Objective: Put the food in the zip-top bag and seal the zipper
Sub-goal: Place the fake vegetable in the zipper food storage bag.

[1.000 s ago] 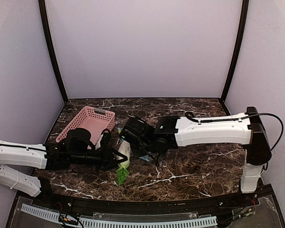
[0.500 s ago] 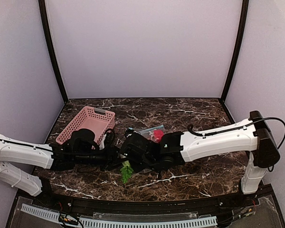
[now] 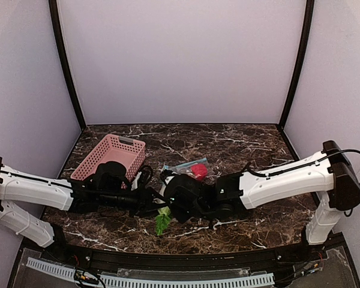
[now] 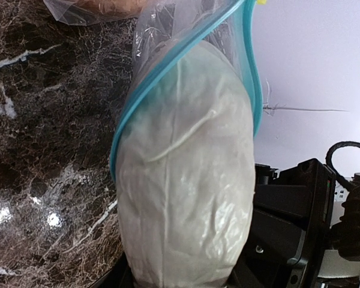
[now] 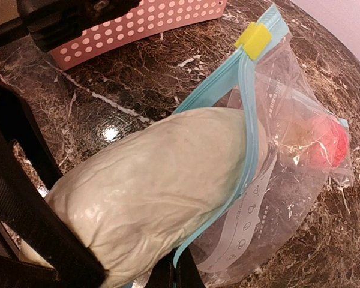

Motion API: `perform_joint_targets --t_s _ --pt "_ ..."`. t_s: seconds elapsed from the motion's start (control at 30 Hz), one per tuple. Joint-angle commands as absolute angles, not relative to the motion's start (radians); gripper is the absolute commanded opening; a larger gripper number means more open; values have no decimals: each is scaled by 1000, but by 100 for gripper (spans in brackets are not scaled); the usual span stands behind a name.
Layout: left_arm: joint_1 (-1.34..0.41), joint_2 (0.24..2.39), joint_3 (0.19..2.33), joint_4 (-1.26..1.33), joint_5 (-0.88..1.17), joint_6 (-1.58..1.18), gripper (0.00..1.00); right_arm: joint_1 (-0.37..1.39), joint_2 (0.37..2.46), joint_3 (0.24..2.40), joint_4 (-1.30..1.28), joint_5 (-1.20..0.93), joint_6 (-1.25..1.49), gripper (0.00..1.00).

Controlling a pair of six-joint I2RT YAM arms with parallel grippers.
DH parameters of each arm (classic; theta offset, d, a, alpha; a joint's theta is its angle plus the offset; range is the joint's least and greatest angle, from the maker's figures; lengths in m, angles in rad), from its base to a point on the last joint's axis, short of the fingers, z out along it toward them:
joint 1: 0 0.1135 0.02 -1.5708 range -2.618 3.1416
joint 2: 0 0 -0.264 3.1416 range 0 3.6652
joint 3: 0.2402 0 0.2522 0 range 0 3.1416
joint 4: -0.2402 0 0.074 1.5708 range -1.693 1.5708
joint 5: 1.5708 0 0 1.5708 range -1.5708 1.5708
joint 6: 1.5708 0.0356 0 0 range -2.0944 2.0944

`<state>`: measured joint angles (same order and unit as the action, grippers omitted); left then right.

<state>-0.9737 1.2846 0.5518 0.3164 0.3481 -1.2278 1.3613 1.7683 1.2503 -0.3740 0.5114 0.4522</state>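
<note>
1. The left pincer (image 4: 183, 281) is clamped on the near end of the whitish oblong piece (image 4: 186, 180), with a dark finger showing on either side of it at the bottom of the left wrist view.
2. The far end of that piece is pushed into the mouth of the zip-top bag (image 5: 288, 198). Only its tip is inside and most of it is outside.
3. The bag's teal zipper rim (image 5: 247, 120) lies around the far end of the piece. The yellow slider (image 5: 255, 37) sits at the far end of the rim.
4. The right pincer (image 5: 175, 275) has its fingers together, pinching the near end of the teal rim and holding the mouth up off the table (image 3: 246, 144).
5. The red-pink ball (image 5: 325, 141) lies at the closed end of the bag, well beyond the tip of the whitish piece. A brown-orange round bun (image 4: 108, 5) shows through the plastic beside it, blurred.
6. The green leafy sprig (image 3: 162, 222) is outside the bag, just on the near side of the two pincers. Whether it lies on the table or hangs from the whitish piece cannot be told.
7. The two pincers meet head-on at the bag mouth and crowd each other there.
8. The pink basket (image 3: 111, 155) stands at the far left of the table, beside the left arm and apart from the bag.
</note>
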Motion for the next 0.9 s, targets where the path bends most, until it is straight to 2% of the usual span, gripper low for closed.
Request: perform_joint_targets --t_s 0.0,0.17,0.47,0.87 --pt "-978 1274 583 267 411 -1166 25 1364 1698 1195 -195 418 365 0" --pt "-978 1300 584 277 425 -1166 25 1368 1646 1114 -88 338 321 0" --pt "-952 1322 594 290 437 -1164 25 1397 1634 1084 -54 274 229 0" --pt "-916 1294 591 311 336 -1183 25 1378 1618 1068 -46 170 357 0"
